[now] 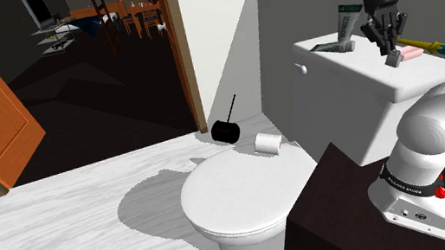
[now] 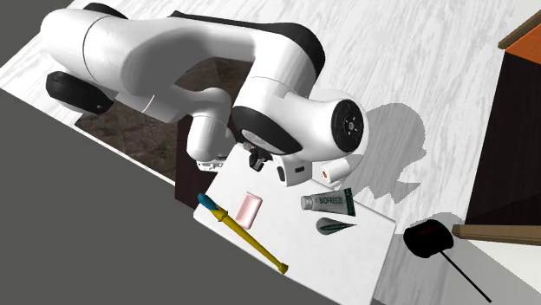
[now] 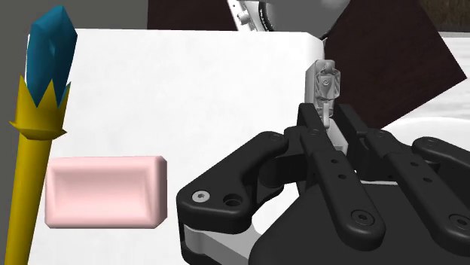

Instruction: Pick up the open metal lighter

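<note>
Setting: a bathroom. A white toilet's tank lid (image 1: pixel 350 78) serves as the work surface, with the robot's dark stand (image 1: pixel 345 209) just beside it.
Gripper: the black gripper (image 3: pixel 330 119) points down over the lid. Its two fingers are drawn in and clasp a small object between them.
Lighter: the lighter (image 3: pixel 325 83) is a small clear-and-grey piece. Its body is pinched between the fingers and its end juts out past the fingertips. In the shoulder view the lighter (image 1: pixel 393 59) hangs under the gripper (image 1: pixel 384 34), near the lid's end closest to the stand.
Progress: the reach and the grasp look done. Whether the lighter has left the lid cannot be told, so the lift is probably what is left.
Neighbours: a pink bar (image 3: pixel 105 190) lies just beside the gripper. A yellow brush with a blue tip (image 3: pixel 34 135) lies beyond the bar. A tube (image 2: pixel 329 203) sits near the lid's middle, not far from the gripper.
Edges: the lid's corner and front edge are near the lighter, and a grey wall (image 1: pixel 301 1) runs along the lid's back edge.
Open room: straight up looks free, while a sideways move risks nudging the pink bar.
</note>
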{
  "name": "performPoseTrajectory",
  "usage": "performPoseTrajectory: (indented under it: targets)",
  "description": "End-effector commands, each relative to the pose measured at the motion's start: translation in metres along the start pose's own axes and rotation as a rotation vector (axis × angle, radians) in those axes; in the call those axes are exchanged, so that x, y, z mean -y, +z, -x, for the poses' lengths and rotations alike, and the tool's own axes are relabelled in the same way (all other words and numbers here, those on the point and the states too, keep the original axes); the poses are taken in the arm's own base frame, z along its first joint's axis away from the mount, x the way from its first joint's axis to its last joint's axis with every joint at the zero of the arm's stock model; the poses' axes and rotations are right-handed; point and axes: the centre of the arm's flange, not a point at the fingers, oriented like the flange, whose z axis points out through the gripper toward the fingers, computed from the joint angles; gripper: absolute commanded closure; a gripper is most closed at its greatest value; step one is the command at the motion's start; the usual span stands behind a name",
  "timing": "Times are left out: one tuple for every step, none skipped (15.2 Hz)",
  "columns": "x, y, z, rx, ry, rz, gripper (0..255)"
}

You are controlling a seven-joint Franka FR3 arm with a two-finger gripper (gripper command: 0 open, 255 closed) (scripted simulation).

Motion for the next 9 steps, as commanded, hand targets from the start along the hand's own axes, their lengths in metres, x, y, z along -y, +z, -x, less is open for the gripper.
performPoseTrajectory:
  targets:
    - [0.000, -0.009, 0.006, 0.000, 0.000, 0.000, 255]
    - [0.000, -0.014, 0.008, 0.000, 0.000, 0.000, 255]
    - [0.000, -0.019, 0.011, 0.000, 0.000, 0.000, 255]
    - [0.000, -0.023, 0.013, 0.000, 0.000, 0.000, 255]
    - [0.000, -0.028, 0.016, 0.000, 0.000, 0.000, 255]
    - [0.000, -0.033, 0.018, 0.000, 0.000, 0.000, 255]
    - [0.000, -0.037, 0.021, 0.000, 0.000, 0.000, 255]
    - [0.000, -0.038, 0.021, 0.000, 0.000, 0.000, 255]
    - [0.000, -0.038, 0.021, 0.000, 0.000, 0.000, 255]
